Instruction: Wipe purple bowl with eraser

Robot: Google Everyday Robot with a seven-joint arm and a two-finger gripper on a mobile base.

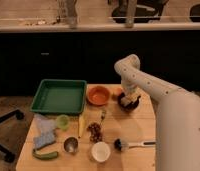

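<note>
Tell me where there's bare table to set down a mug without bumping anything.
Best patch: the table between the purple bowl and the brush, right of the grapes. A smaller strip lies before the green tray. The left front is crowded: sponge, green cup, metal cup, white cup. The gripper is over the purple bowl.

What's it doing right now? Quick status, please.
Hand down in the purple bowl, with the eraser at the bowl. Orange bowl close to its left, not touching. Nothing blocking.

Gripper over glossy purple bowl
</note>
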